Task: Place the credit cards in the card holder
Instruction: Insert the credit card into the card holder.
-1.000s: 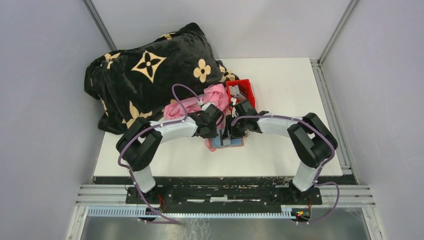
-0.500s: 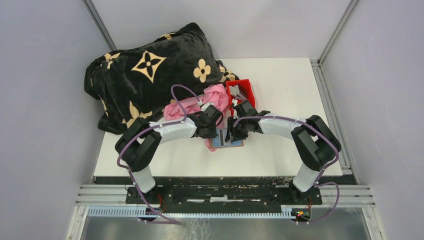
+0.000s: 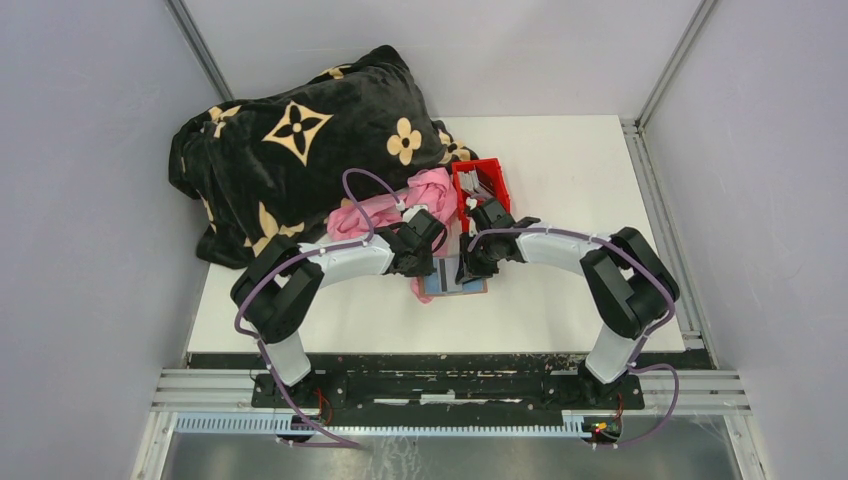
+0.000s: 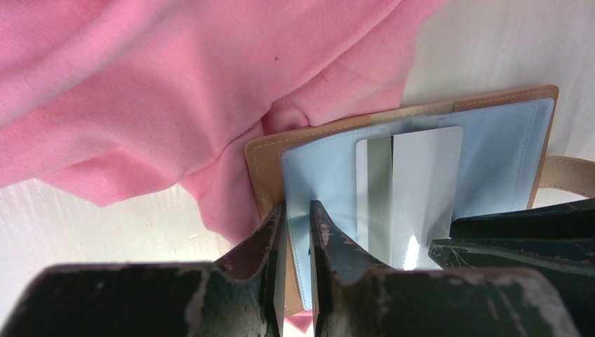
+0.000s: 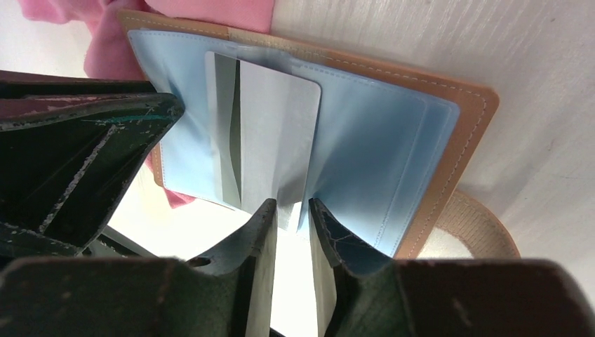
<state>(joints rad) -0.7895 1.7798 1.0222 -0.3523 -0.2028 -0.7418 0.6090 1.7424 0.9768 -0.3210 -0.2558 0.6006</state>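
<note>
The card holder (image 3: 470, 287) lies open on the table, brown leather with light blue lining (image 4: 330, 161) (image 5: 379, 140). My left gripper (image 4: 297, 210) (image 3: 437, 268) is shut on the holder's left flap edge. A grey-white credit card (image 5: 277, 133) (image 4: 421, 189) lies over the blue inner pocket, its far end uncovered. My right gripper (image 5: 291, 207) (image 3: 468, 270) is closed to a narrow gap on the card's near edge. More cards (image 3: 478, 183) stand in the red bin.
A red plastic bin (image 3: 490, 165) stands just behind the grippers. A pink cloth (image 3: 425, 195) (image 4: 175, 84) lies against and partly under the holder's left side. A black patterned blanket (image 3: 300, 150) covers the back left. The holder's snap tab (image 5: 484, 225) sticks out to the right.
My right gripper has shifted slightly to the right and back over the holder. The left gripper has stayed clamped on the flap.
</note>
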